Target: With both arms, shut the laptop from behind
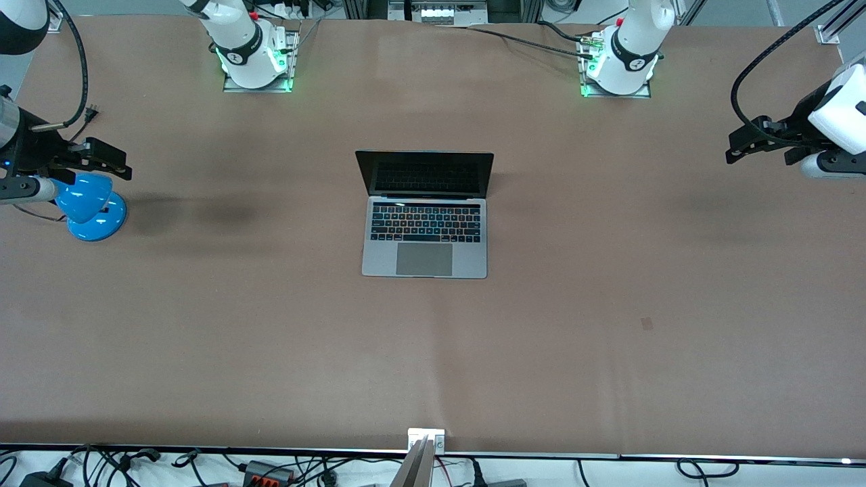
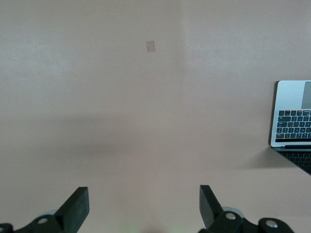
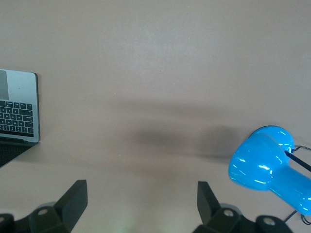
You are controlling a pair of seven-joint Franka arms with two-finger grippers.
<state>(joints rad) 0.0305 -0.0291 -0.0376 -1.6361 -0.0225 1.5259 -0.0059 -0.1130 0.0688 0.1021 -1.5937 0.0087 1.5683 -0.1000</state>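
Observation:
The silver-grey laptop (image 1: pixel 425 230) stands open in the middle of the table, its black screen upright and facing the front camera. Its corner also shows in the left wrist view (image 2: pixel 294 121) and in the right wrist view (image 3: pixel 17 107). My left gripper (image 1: pixel 744 142) hangs open and empty over the left arm's end of the table, well away from the laptop; its jaws stand wide apart in the left wrist view (image 2: pixel 143 191). My right gripper (image 1: pixel 122 162) is open and empty over the right arm's end; the right wrist view (image 3: pixel 141 187) shows it wide open.
A blue desk lamp (image 1: pixel 91 206) stands under my right gripper at the right arm's end and shows in the right wrist view (image 3: pixel 267 165). A small darker patch (image 1: pixel 647 323) marks the brown table cover. The arm bases (image 1: pixel 254 54) (image 1: pixel 622 57) stand along the table's edge farthest from the front camera.

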